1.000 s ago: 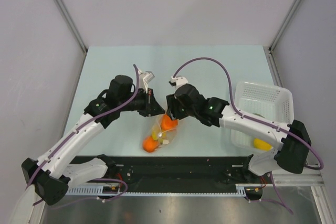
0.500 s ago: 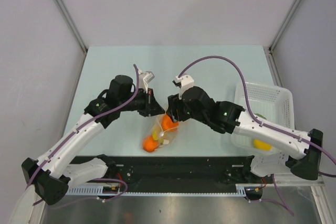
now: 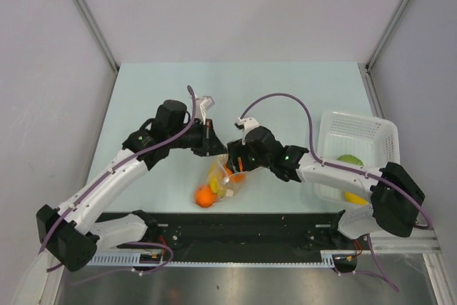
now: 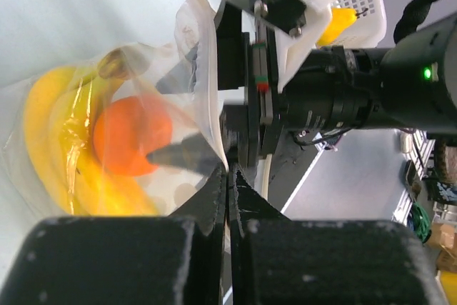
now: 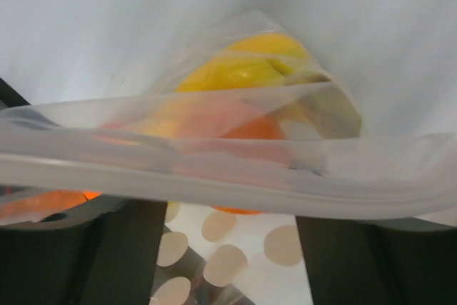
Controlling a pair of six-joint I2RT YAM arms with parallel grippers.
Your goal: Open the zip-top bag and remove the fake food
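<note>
Left wrist, end effector [image 4: 228,174] pinching zip-top bag [image 4: 143,83]

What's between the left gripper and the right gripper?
Only the zip-top bag, at its lip. The left gripper pinches it, and the right gripper, open, sits just beyond the film. This is clearest in the left wrist view.

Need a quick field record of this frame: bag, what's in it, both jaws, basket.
bag: clear crinkly plastic zip-top bag, on the table between the two arms
in bag: yellow plastic banana bunch; round orange toy fruit
left jaws: shut, pinching the bag's rim film
right jaws: open, at the bag's mouth, holding nothing
basket: white perforated plastic basket, on the right side of the table
in basket: pale green piece; yellow piece
task status: banana bunch and orange not yet removed
</note>
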